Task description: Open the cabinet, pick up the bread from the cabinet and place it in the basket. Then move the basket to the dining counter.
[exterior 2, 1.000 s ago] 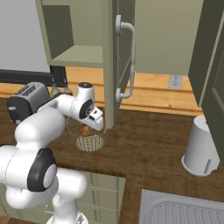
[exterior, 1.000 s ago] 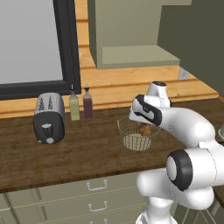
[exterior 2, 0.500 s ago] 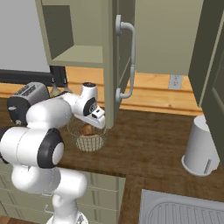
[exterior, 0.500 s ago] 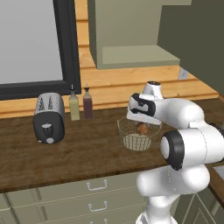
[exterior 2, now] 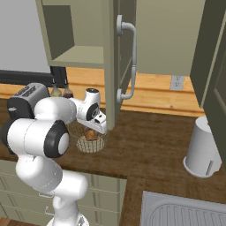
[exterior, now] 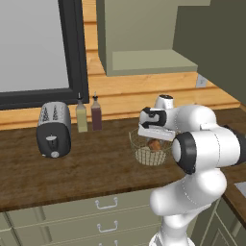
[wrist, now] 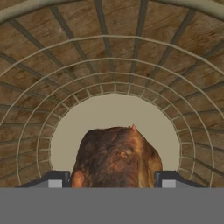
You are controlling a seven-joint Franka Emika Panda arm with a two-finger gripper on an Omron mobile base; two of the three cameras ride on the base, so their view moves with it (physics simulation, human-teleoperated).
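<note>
The basket (exterior: 142, 156) of pale wire stands on the dark wood counter, below the open olive cabinet (exterior: 144, 48). My gripper (exterior: 154, 138) reaches down into the basket, shut on the bread (exterior: 154, 143), a small brown loaf. In the hand view the bread (wrist: 116, 155) sits between my two fingertips (wrist: 59, 179) just over the beige disc base, with the basket's wire wall (wrist: 43, 87) all around. From the right side the gripper (exterior 2: 95, 128) and bread (exterior 2: 91, 134) sit inside the basket (exterior 2: 90, 145), beside the cabinet's open door (exterior 2: 112, 57) with its silver handle (exterior 2: 131, 62).
A toaster (exterior: 53, 129) and two bottles (exterior: 82, 115) (exterior: 96, 114) stand to the left against the plank wall. A white canister (exterior 2: 202, 148) stands at the right on the counter, with a sink (exterior 2: 185, 212) in front of it. Olive drawers (exterior: 96, 211) run under the counter.
The arm's elbow and forearm have swung round and folded closer over the counter. The gripper has stayed in the basket with the bread between its fingers.
</note>
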